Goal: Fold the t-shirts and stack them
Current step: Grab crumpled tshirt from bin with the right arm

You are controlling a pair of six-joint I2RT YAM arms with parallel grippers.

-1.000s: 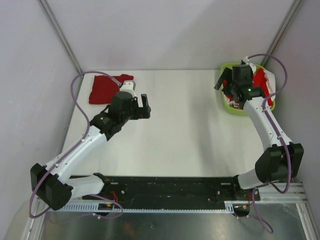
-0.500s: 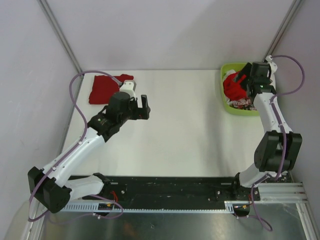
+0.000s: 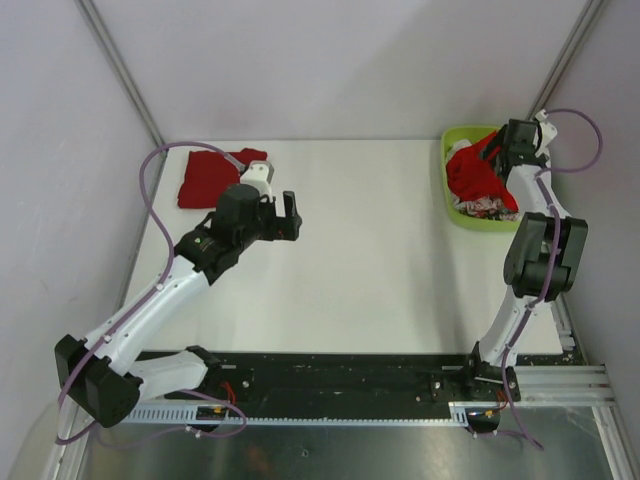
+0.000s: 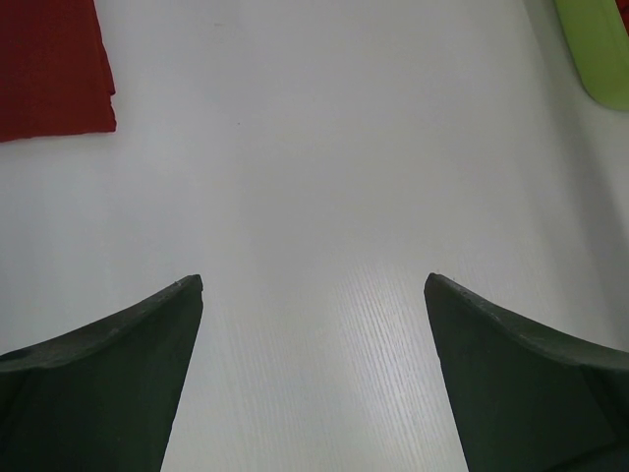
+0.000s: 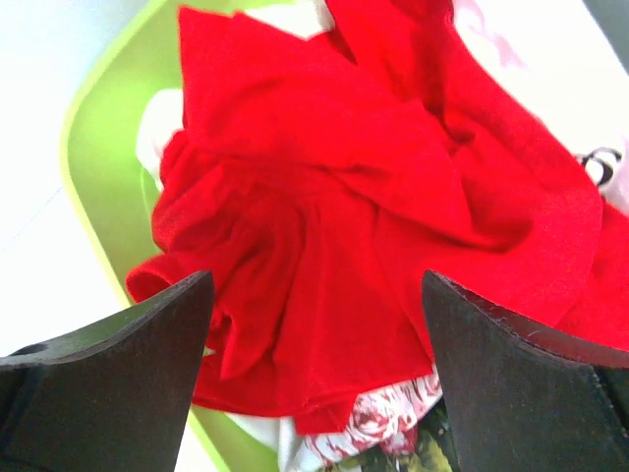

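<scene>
Trouble is likeliest at the basket (image 5: 93,147): the right claw (image 5: 314,280) hangs wide open over a crumpled red tee (image 5: 324,216), holding nothing, and a patterned cloth (image 5: 378,418) in white and red lies bunched under the tee's lower edge; whether it belongs to the same tee cannot be told. A pinch taken too deep could catch both layers and drag extra cloth out, or lift the basket along with it; a pinch on one loose fold could slip as the tee rises. The tee is bright red, heaped in soft ridges that fan from a gathered spot. The basket sits at the far right corner of the bench (image 4: 314,147). The left claw (image 4: 313,280) is also spread wide and empty above the bench, well apart from the dark red tee (image 4: 49,69), which lies flat with squared edges at the far left.
</scene>
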